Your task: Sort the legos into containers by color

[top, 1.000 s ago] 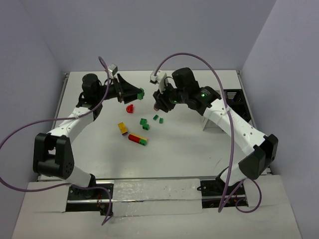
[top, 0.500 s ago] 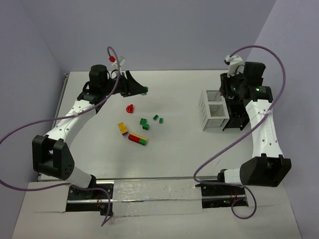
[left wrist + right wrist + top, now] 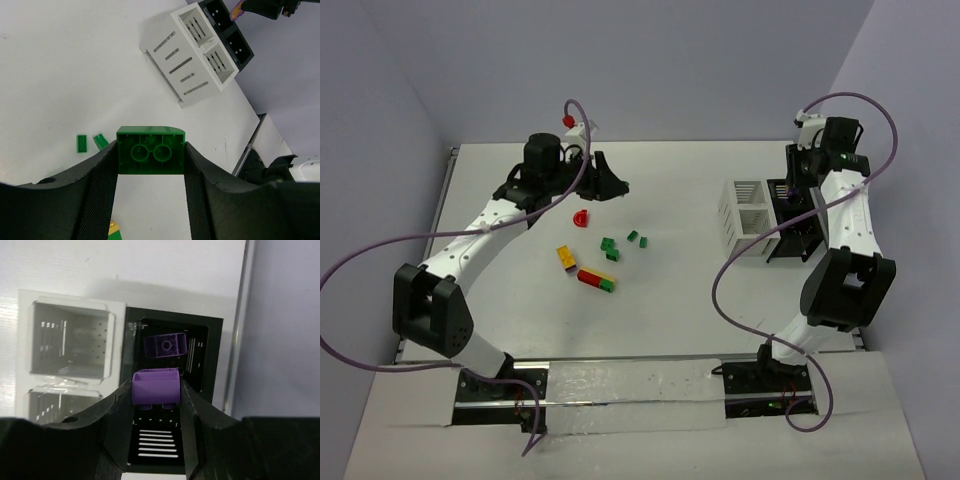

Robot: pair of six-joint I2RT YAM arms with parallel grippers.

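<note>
Swung over the black tray [image 3: 215, 357], right end effector [image 3: 155, 388] clamps a purple brick [image 3: 156, 381].

The black tray [image 3: 215, 355] is partly hidden behind the right claw [image 3: 155, 388].

Here are a green brick [image 3: 150, 150], a purple brick [image 3: 155, 385], a white slatted box [image 3: 175, 67], a black tray [image 3: 214, 355].
</note>
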